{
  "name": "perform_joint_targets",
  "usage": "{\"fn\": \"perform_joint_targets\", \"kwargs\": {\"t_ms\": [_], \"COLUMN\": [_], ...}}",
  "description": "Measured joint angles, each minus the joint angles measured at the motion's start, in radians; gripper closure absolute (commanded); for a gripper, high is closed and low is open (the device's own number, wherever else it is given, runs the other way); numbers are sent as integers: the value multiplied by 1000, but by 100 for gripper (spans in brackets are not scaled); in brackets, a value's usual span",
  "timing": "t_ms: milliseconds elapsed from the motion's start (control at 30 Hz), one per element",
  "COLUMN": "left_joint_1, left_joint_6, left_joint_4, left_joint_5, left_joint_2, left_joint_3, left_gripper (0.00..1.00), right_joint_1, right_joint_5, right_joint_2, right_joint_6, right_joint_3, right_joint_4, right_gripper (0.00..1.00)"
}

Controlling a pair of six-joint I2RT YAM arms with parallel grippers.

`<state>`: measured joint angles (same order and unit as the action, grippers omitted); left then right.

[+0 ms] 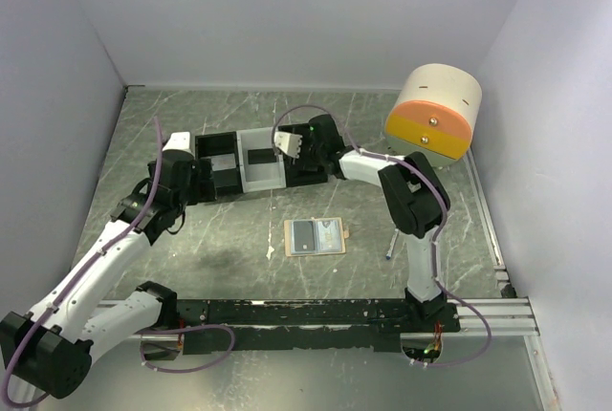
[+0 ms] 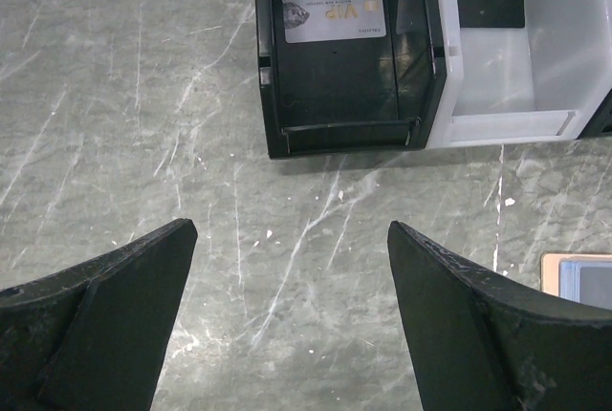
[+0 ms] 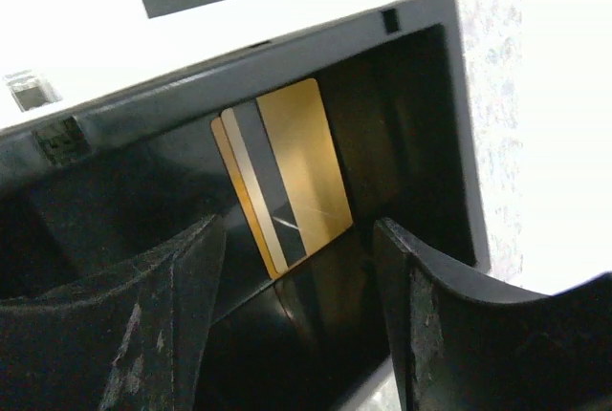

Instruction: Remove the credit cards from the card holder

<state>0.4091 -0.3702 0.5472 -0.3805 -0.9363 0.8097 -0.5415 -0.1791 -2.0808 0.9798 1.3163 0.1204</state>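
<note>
- Our right end effector (image 3: pixel 295 239) hangs with jaws apart and empty over the tray's (image 3: pixel 287 55) end compartment. A gold card (image 3: pixel 298 158) lies there, likely sorted out of the holder.
- Our left end effector (image 2: pixel 292 239) gapes wide and empty above the counter (image 1: pixel 220 229).
- The card holder (image 1: pixel 316 237) lies open mid-counter, toward the near edge.

The surface (image 2: pixel 115 96) is presenting as smooth, marble-patterned grey-green with pale veining and a faint sheen. The tray (image 2: pixel 271 96) is showing glossy black plastic walls, its middle compartment (image 2: pixel 497 126) smooth white plastic. The gold card (image 3: pixel 304 155) is reflecting light, glossy. The left pincer (image 2: pixel 292 239) is appearing matt black, rough and scuffed.
</note>
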Motion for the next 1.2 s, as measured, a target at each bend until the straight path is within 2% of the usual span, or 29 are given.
{"fn": "perform_joint_targets", "kwargs": {"t_ms": [267,367,433,500,667,900,1000,1200], "left_joint_1": [0,0,0,0,0,2,39,272], "left_joint_6": [17,29,38,43,48,-26,-81,-128], "left_joint_4": [-1,-3,-9,-21,-84,-286,-387,-488], "left_joint_5": [29,53,82,117,260,569,692,712], "left_joint_2": [0,9,24,42,71,21,-57,-279], "left_joint_3": [0,0,-2,-8,-31,-103,-125,-81], "left_gripper": [5,4,3,2,5,13,15,22], "right_joint_1": [17,18,20,27,84,91,91,89], "right_joint_5": [18,66,129,192,184,68,-4,-100], "right_joint_2": [186,327,428,509,611,719,744,742], "right_joint_6": [-213,-379,-538,-710,-1059,-1296,-1376,-1487], "right_joint_3": [-87,-173,-238,-291,-349,-517,-589,-711], "right_joint_4": [89,161,200,211,81,-124,-154,-182], "right_gripper": [34,36,42,43,42,47,53,57]}}
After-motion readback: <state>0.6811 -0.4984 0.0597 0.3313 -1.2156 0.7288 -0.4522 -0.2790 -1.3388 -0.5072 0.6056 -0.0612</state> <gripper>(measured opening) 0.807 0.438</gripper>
